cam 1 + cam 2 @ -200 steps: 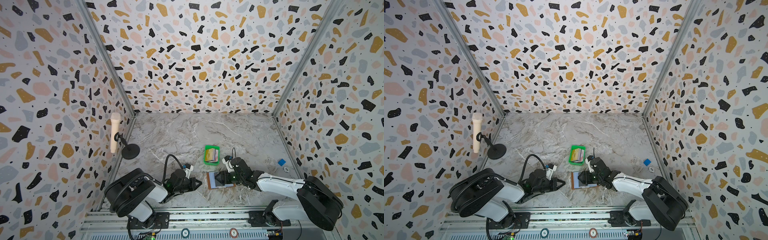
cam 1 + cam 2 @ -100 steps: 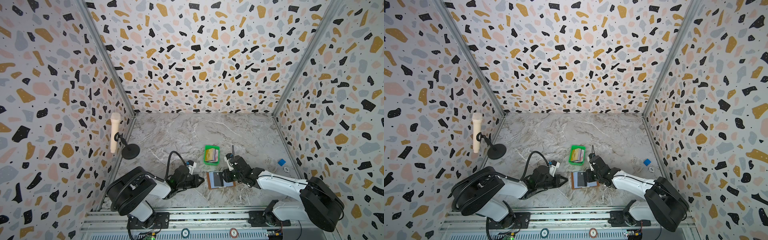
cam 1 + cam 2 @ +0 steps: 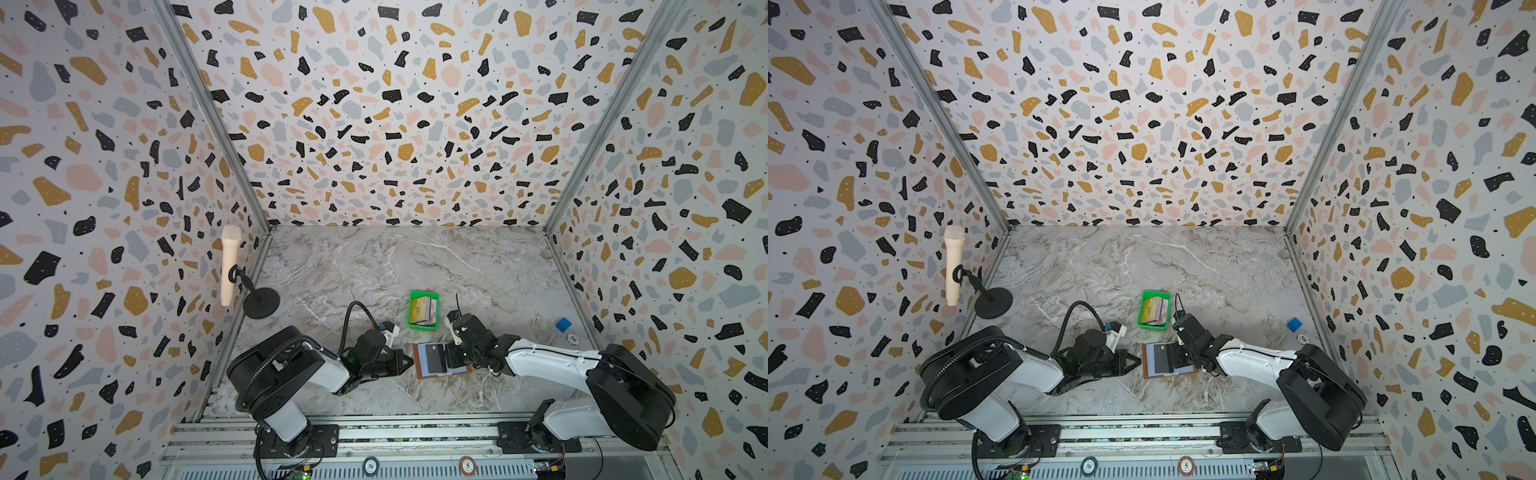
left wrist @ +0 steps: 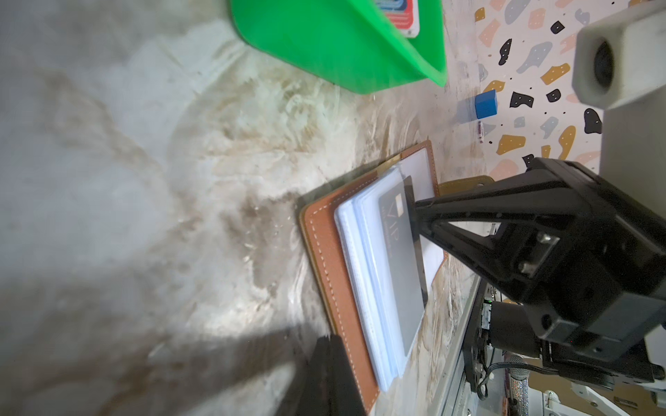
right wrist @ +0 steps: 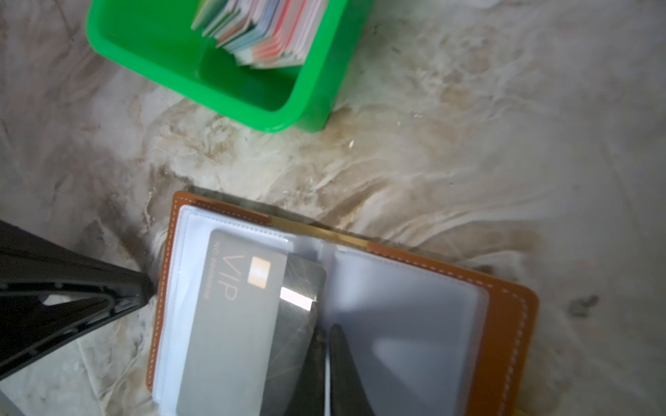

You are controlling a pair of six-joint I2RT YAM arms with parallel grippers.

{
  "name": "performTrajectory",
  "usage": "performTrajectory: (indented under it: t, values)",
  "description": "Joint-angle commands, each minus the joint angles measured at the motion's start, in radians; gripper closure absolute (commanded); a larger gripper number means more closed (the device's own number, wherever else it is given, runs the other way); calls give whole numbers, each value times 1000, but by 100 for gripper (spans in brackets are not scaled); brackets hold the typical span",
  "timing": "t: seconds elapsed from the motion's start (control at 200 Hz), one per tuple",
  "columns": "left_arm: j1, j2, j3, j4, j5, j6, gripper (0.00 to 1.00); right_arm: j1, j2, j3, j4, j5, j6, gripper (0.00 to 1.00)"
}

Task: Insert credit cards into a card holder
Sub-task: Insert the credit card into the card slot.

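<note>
Alignment decides this step: the dark card (image 5: 248,313) sits partway inside a clear sleeve on one page of the card holder (image 3: 423,360). The holder lies open and flat on the desk (image 3: 374,266) near its front edge, between the two arms, and one long side of the card pokes out toward the spine. The right pincer (image 5: 326,329) has its jaws pressed together, tips at that exposed side. It seems to butt against the edge rather than pinch it, since the jaws close sideways across the flat card. The left pincer (image 5: 142,292), likewise closed and holding nothing, touches the leather edge on the opposite side of the holder, so it can serve as a stop. A good finish probably calls for a low, slow push along the card's short axis, away from the spine. The tips should sit on the edge so they neither ride up onto the face nor snag the sleeve mouth, while the left arm braces the holder against sliding. A card that cocks in the pocket could jam or wrinkle the thin plastic. The other credit cards (image 3: 424,309) stand in the green tray (image 3: 423,328) just behind the holder.
</note>
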Motion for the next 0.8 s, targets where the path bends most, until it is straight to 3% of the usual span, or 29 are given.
performTrajectory:
  t: [0.0,0.345,0.451,0.526,0.656,0.791]
  values:
    - [-6,24,4,16,15,19,100,27,25,23,-1,-10,6,93]
    - [-2,4,-31,6,1,14,100,111,49,70,18,-45,20,94]
    - [12,-20,-56,8,-3,4,100,110,8,77,-30,15,12,92]
    - [22,-54,-80,-7,-4,5,100,109,-56,88,-87,61,-2,84]
    - [23,-118,-92,-44,-4,13,100,92,-184,98,-167,117,-29,60]
    - [21,-151,-85,-41,-18,3,100,-59,-256,77,-229,102,-76,50]
